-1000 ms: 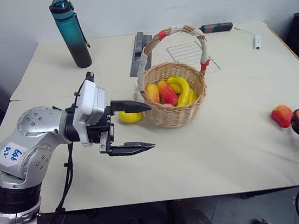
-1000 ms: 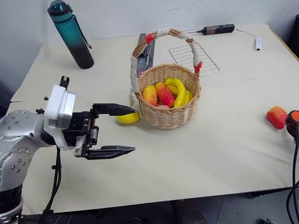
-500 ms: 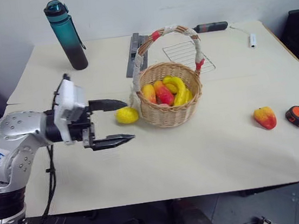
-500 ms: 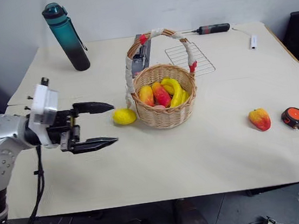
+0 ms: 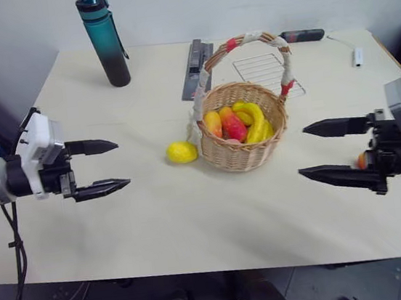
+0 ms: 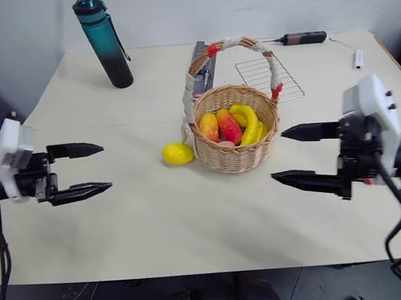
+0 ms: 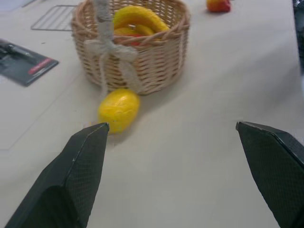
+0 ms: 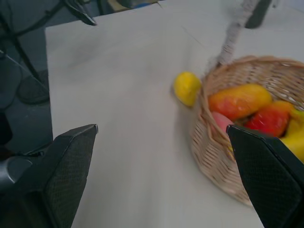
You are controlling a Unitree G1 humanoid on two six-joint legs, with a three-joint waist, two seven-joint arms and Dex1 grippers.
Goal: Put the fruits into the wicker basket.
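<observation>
With both the left gripper [image 5: 102, 166] and right gripper [image 6: 296, 154] spread wide and empty, centre your left fingers around the lemon [image 5: 182, 151] ahead, just beside the wicker basket [image 5: 245, 155].

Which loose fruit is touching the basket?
The lemon, lying on the table against the wicker basket below its handle. The red fruit lies well clear, on the far side.

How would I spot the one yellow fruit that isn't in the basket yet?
Find the wicker basket with the tall taped handle in the middle of the table. The lemon lies on the tabletop against the basket's outer wall, on the water bottle's side. It is a small plain yellow oval, the only fruit there outside the rim.
</observation>
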